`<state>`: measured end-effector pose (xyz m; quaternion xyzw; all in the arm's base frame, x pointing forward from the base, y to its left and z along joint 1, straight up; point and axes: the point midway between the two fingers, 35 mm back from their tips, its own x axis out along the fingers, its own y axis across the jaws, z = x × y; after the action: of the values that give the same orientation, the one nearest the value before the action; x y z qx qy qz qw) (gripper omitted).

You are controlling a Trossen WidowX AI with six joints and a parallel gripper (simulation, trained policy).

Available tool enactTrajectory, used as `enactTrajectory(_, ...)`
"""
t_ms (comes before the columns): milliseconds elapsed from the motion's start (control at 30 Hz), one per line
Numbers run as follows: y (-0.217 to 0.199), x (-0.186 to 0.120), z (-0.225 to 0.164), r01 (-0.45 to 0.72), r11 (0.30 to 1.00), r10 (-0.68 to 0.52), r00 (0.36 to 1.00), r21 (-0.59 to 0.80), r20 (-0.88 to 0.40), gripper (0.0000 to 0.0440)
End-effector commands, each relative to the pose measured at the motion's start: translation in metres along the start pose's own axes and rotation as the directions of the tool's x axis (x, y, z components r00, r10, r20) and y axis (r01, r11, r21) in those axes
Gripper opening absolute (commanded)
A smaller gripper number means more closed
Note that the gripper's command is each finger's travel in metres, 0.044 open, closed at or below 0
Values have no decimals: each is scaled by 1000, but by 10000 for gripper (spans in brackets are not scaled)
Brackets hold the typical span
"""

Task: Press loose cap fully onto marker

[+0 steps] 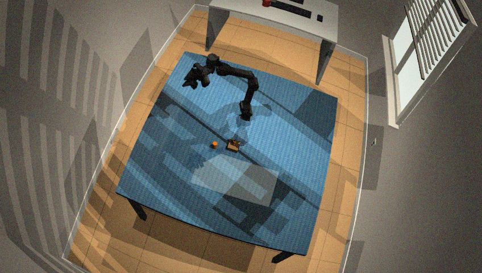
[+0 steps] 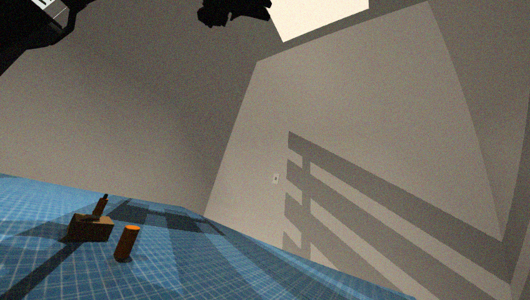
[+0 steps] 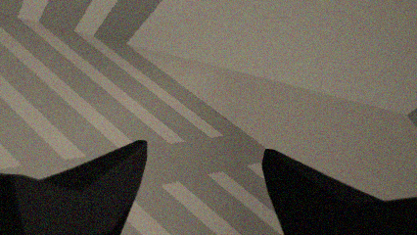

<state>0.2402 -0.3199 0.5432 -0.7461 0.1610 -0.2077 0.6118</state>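
An orange marker with a dark tip stands in the brown holder block near the middle of the blue table. The orange cap stands loose on the table a short way from the block. My gripper is raised high near the far left corner of the table, far from both. In the wrist view its two dark fingers stand apart with only the wall between them. It is open and holds nothing.
The arm's base stands on the table behind the block. A grey desk with a keyboard and a red cup stands beyond the table. A window is at the right.
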Motion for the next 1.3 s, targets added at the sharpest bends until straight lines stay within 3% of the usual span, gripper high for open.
enactTrajectory(0,9,3,10,-39,999,38,999,10,22,293)
enactTrajectory(633,58,14,58,-239,970,229,962,51,148,313)
enactTrajectory(1267,110,16,103,-443,895,416,869,48,269,315)
